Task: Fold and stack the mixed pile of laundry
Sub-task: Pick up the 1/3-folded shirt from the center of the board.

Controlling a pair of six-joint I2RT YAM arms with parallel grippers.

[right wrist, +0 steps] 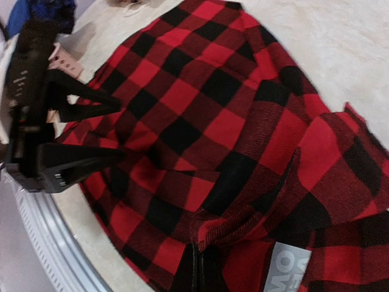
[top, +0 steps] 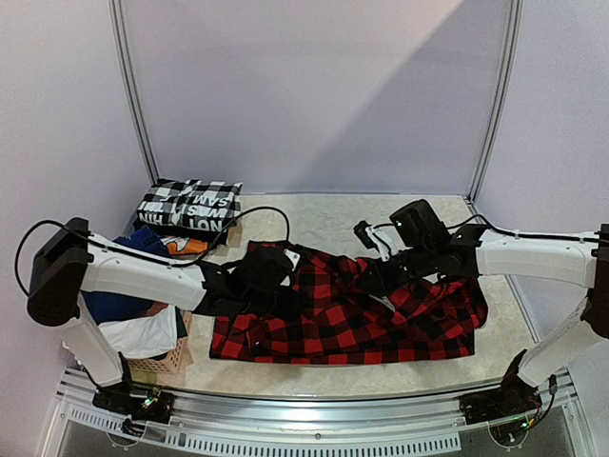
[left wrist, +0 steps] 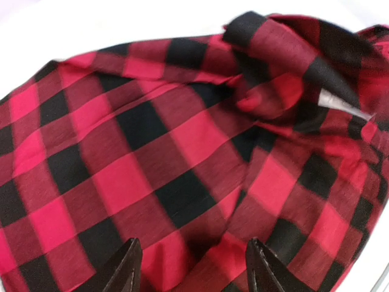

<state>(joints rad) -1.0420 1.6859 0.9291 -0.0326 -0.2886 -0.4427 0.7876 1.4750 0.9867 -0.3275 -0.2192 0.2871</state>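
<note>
The right gripper [right wrist: 197, 272] is clamped tight on a raised ridge of the shirt [top: 352, 319], just beside the grey label [right wrist: 282, 267]. That pinch is why the cloth humps up there instead of lying flat, and it looks like the anchor for a fold.

Over on the other side, the left gripper [left wrist: 194, 274] sits low over the plaid with its 2 fingers [left wrist: 129, 267] parted and nothing between them. Whether the tips touch the cloth I cannot tell. My read is that it is lining up to take its own hold on the left part, so both arms can lift or turn the cloth together (1 pinch alone would only drag it into a heap).

The shirt sprawls across the middle of the table [top: 324, 214], rumpled on the right and smoother on the left, its near hem close to the front edge. The rest of the laundry sits heaped in the basket [top: 164, 360] at the left, blue and white pieces showing. 1 black-and-white checked piece [top: 190, 205] lies folded at the back left, likely the start of the stack. So this fold looks barely begun, with plenty to go.
</note>
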